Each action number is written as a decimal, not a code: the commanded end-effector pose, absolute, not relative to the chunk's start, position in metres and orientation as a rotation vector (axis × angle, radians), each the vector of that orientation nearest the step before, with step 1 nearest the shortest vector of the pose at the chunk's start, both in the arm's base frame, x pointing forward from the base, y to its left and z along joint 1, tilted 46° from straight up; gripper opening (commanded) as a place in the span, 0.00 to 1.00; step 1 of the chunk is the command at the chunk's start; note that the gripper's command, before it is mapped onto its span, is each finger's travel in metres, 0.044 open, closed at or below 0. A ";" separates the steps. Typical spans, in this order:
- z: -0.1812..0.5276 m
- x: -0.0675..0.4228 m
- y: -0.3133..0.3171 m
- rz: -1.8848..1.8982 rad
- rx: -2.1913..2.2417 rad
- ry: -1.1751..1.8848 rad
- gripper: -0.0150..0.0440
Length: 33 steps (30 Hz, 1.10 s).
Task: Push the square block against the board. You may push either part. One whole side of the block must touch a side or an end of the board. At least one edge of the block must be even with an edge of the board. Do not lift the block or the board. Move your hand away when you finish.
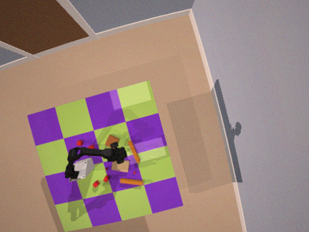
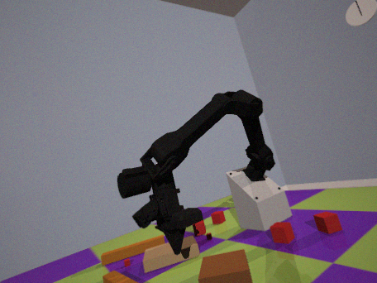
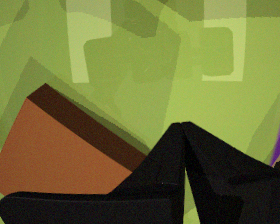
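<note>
Fingers pressed together, holding nothing, tips pointing down beside the tan block. Checkered purple-and-green mat lies on a tan floor bounded by grey-blue walls. Black arm arches from its white pedestal and bends down at the wrist. Brown square block lies just left of the fingers in the wrist view; orange board lies near, apart from it.
</note>
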<state>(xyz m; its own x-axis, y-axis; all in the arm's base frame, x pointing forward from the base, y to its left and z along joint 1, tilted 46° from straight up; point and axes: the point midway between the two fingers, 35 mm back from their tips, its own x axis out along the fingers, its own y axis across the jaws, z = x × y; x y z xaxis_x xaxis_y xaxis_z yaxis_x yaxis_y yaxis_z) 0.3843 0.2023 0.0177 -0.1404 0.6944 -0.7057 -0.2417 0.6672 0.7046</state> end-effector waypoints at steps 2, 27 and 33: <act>0.047 0.376 0.229 0.974 0.252 1.415 0.25; 0.138 0.319 0.307 1.359 -0.169 1.061 0.25; 0.102 0.311 0.344 1.360 -0.167 1.061 0.25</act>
